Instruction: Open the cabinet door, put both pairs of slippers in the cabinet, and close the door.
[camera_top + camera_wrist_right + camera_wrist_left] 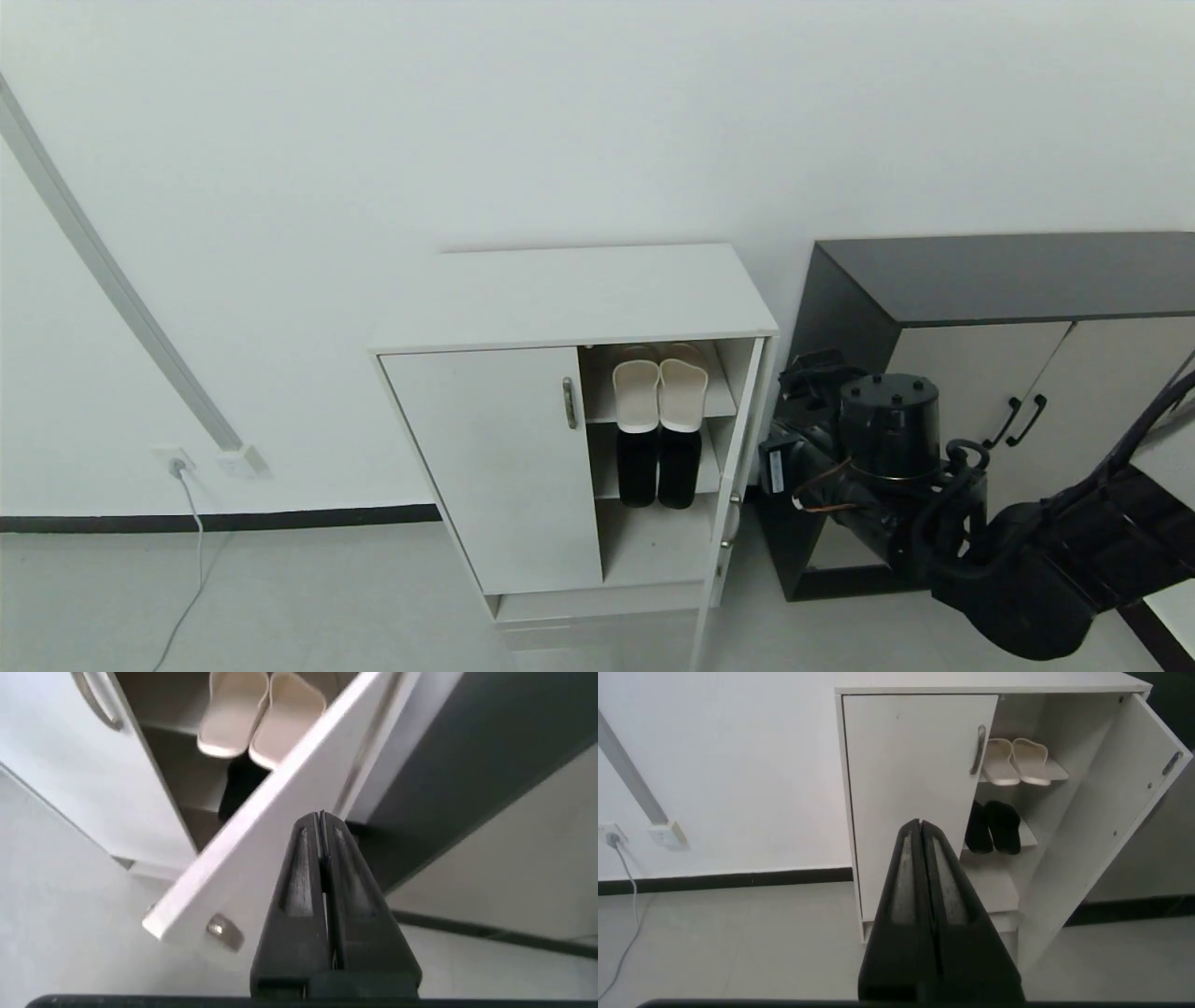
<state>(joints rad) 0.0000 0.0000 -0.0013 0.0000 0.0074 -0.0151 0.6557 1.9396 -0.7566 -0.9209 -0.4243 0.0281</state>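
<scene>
already stowed inside the cabinet (579,289): white slippers (659,394) on the upper shelf, black slippers (658,464) just below. left to do: shutting the open door (280,831). clenched right pincer (322,821) near its outer face; clenched left pincer (921,826) well apart.

Open door (736,476) is running off the bottom edge at 6 o'clock in the head view, so its lower corner is getting cut off. Dark cabinet (1008,280) is getting clipped at 3 o'clock, and the right arm (934,523) is covering its lower front. Cable (191,560) is leaving frame at 7 o'clock. In the right wrist view the open door is hiding most of the black slippers (241,789). White slippers (659,397): toe ends are sitting in view at the back of the upper shelf.
</scene>
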